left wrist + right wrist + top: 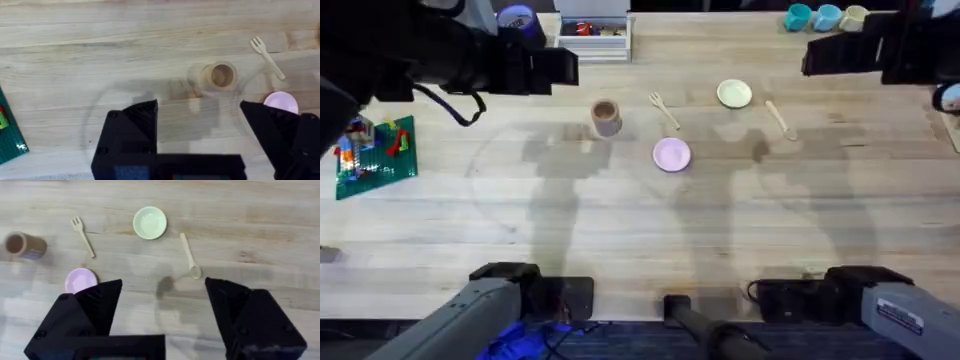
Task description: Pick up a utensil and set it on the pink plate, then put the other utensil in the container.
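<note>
The wooden fork (665, 110) lies on the table between the brown container (606, 117) and a yellow-green plate (734, 94). The pink plate (671, 154) sits just in front of the fork, with nothing on it. The wooden spoon (780, 119) lies right of the yellow-green plate. My left gripper (199, 125) hangs high and open, with the container (219, 76), fork (267, 58) and pink plate (281, 101) beyond it. My right gripper (164, 297) is also high and open, with the spoon (190, 256) ahead of it and the fork (83, 236) and pink plate (81, 280) to one side.
A green brick baseplate (375, 150) lies at the left edge. A white tray (593, 35) and a blue-purple cup (520, 20) stand at the back. Small teal cups (812, 16) stand at the back right. The near half of the table is bare wood.
</note>
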